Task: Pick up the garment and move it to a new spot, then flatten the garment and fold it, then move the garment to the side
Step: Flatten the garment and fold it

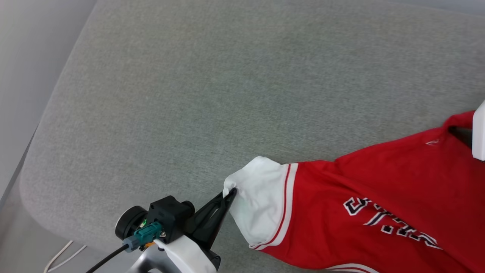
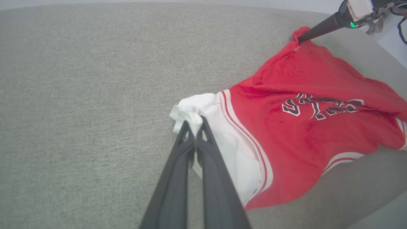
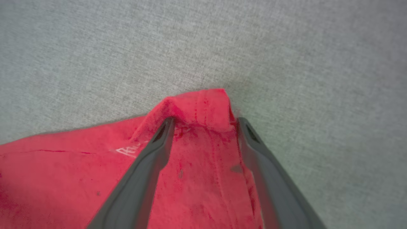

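I had the left end effector (image 1: 232, 191) clenched on the jersey (image 1: 379, 178) at its white sleeve (image 1: 261, 197), likely for stretching; the right end effector (image 3: 203, 122), released, straddled the far red corner (image 3: 197, 105).

- In our head view the garment (image 1: 360, 182) runs off the right and bottom edges, and its black letters (image 1: 390, 225) are partly covered by a fold.
- In the right wrist view we cannot read the small white mark (image 3: 130, 150) on the garment. It is too blurry.
- The left gripper (image 2: 194, 122) hides the bit of white sleeve (image 2: 222, 127) it pinches.
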